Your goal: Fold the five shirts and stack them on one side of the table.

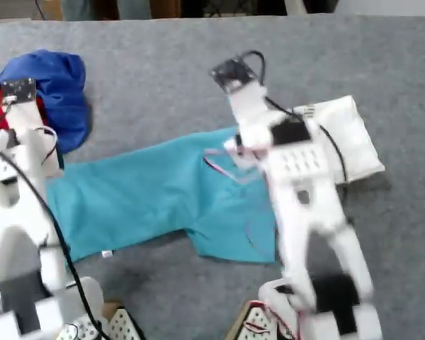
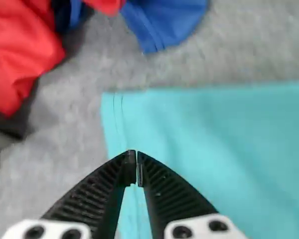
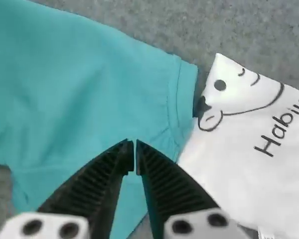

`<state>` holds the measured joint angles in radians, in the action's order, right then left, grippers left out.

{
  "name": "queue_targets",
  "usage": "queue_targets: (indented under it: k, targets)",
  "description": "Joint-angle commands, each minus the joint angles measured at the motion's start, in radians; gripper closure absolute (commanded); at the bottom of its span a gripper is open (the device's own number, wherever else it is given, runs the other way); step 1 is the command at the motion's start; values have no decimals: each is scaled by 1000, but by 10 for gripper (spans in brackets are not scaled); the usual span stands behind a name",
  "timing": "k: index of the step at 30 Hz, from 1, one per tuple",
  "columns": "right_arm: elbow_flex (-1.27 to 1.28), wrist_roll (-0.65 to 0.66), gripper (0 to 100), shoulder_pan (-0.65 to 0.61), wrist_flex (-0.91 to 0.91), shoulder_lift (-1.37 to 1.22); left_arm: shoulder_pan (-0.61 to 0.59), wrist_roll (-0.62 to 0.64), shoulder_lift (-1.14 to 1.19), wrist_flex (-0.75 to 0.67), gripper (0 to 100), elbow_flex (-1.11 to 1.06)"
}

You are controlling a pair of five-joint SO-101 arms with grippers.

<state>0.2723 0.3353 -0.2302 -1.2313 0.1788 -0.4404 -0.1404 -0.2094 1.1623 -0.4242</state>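
Closest to you, your left claw (image 2: 132, 167) has its black ribbed fingers pressed tip to tip. Those tips sit over the teal shirt (image 2: 214, 144), just inside its stitched hem. The cloth there lies flat (you cannot tell whether any of it is nipped between the tips). Past the hem is a strip of bare grey desk (image 2: 65, 124). Farther out are the red shirt (image 2: 20, 50) and the blue shirt (image 2: 164, 17), both crumpled and touching each other, with a scrap of red lying on the blue.

Your right claw (image 3: 134, 152) is closed the same way, tips meeting with no gap. It is over the teal shirt's shoulder, close to the collar's stitched edge. Just beside that edge is the folded white shirt (image 3: 249, 164), printed with a drawn animal face, and its corner butts against the teal collar.

From above, the teal shirt is spread out across the middle of the desk, running from the left arm over to the right arm. The white shirt rests toward the right side, partly behind the right arm. The blue and red shirts are heaped at the far left corner, well apart from the white one.
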Motion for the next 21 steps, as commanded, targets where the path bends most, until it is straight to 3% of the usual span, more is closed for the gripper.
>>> queue_targets:
  k: [1,12,21]
  targets:
    - [-220,-37,984,-12,26,-232,5,14,121,-112,971,31]
    - [-690,-41,984,92,17,-812,-107,18,333,-215,971,48]
    - [-934,-32,984,86,-212,-888,-125,12,322,-192,971,85]
